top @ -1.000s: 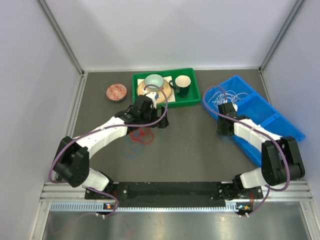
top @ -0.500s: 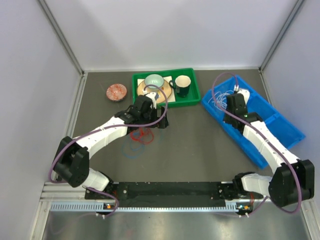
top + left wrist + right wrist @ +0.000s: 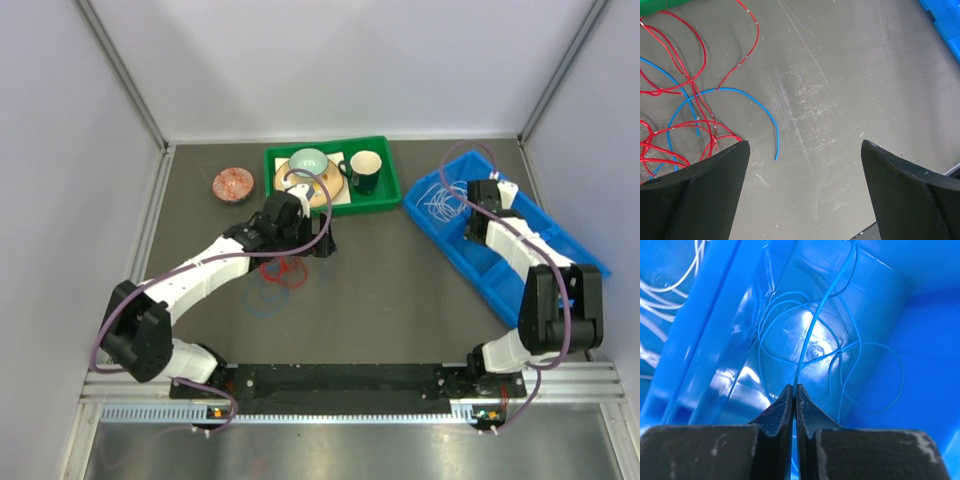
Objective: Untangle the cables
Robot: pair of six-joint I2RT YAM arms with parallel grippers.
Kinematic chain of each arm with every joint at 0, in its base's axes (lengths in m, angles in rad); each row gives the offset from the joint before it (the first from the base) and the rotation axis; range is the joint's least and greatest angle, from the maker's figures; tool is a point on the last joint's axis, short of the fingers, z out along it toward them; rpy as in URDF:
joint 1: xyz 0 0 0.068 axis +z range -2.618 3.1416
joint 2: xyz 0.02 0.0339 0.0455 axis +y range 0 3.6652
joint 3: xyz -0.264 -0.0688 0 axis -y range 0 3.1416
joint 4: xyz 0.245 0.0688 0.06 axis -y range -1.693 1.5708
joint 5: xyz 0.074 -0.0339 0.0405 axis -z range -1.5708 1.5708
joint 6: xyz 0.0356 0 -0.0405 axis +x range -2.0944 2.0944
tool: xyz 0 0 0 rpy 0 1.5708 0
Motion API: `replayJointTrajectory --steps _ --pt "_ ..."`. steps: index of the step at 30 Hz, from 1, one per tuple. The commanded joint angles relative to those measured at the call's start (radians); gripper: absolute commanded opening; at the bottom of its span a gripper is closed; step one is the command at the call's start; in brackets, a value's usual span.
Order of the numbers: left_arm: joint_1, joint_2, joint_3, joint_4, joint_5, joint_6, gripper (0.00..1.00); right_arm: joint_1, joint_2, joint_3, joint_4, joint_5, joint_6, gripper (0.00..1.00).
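On the dark grey worktop (image 3: 400,290) lie a green plastic tray (image 3: 372,206), a blue plastic bin (image 3: 578,252) at its right, a small round reddish object (image 3: 232,184), and overlapping loops of thin red wire (image 3: 690,75) and thin blue wire (image 3: 755,100).

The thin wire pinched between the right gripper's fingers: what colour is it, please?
Blue: the thin wire shows best in the right wrist view.

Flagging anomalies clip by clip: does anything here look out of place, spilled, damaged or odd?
Nothing spilled or damaged. The only untidy spot is the table, where the red cable and a blue cable lie crossed in loose loops beside the open left gripper. The right gripper, jaws shut, pinches a thin blue wire inside the blue bin.
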Motion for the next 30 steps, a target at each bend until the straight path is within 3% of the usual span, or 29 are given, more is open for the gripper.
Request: replayJointTrajectory --steps 1,3,7,16,18,19,22,27,30 --pt "0.001 -0.057 -0.010 0.010 0.009 0.002 0.98 -0.019 0.011 0.062 0.068 0.009 0.031 0.00" --pt "0.002 -0.058 -0.010 0.007 0.005 0.004 0.98 -0.019 -0.001 0.060 0.068 -0.009 0.039 0.16" --pt "0.002 -0.052 -0.008 0.009 0.005 0.002 0.98 -0.019 -0.041 0.053 0.066 -0.002 0.038 0.38" --pt "0.001 -0.051 0.001 0.004 -0.003 0.008 0.98 -0.019 -0.146 0.094 0.023 0.018 -0.004 0.43" --pt "0.002 -0.051 0.001 0.003 -0.006 0.010 0.98 -0.018 -0.166 0.117 -0.003 0.012 -0.008 0.53" --pt "0.002 -0.052 0.004 0.003 -0.006 0.010 0.98 -0.019 -0.187 0.126 -0.015 0.012 -0.008 0.65" --pt "0.002 -0.057 0.010 -0.006 -0.020 0.013 0.98 -0.019 -0.241 0.152 -0.047 0.003 -0.008 0.86" --pt "0.004 -0.068 0.005 -0.032 -0.150 -0.001 0.99 0.021 -0.337 0.162 -0.075 -0.077 0.016 0.95" --pt "0.015 -0.060 0.001 -0.063 -0.195 -0.025 0.99 0.141 -0.362 0.159 -0.089 -0.051 0.025 0.95"
